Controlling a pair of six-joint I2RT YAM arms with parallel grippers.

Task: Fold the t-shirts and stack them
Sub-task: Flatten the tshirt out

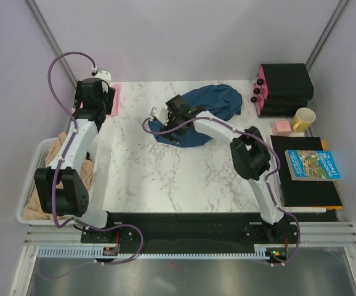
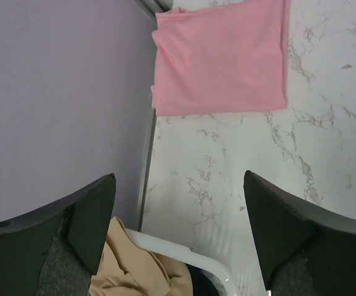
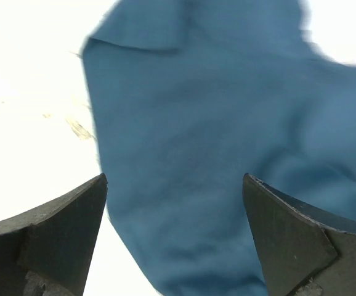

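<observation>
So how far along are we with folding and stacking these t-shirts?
Done: the pink t-shirt lies folded flat at the far left of the table. In hand: the right pincer hangs open and empty over the crumpled teal t-shirt; the left pincer is open too. Left: folding the teal one and stacking the two.

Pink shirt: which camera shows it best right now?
The left wrist view: the folded pink shirt lies almost whole on the table beside the wall. The top view shows only a strip of it, the rest hidden behind the left arm. The right wrist view shows only the blue shirt.
</observation>
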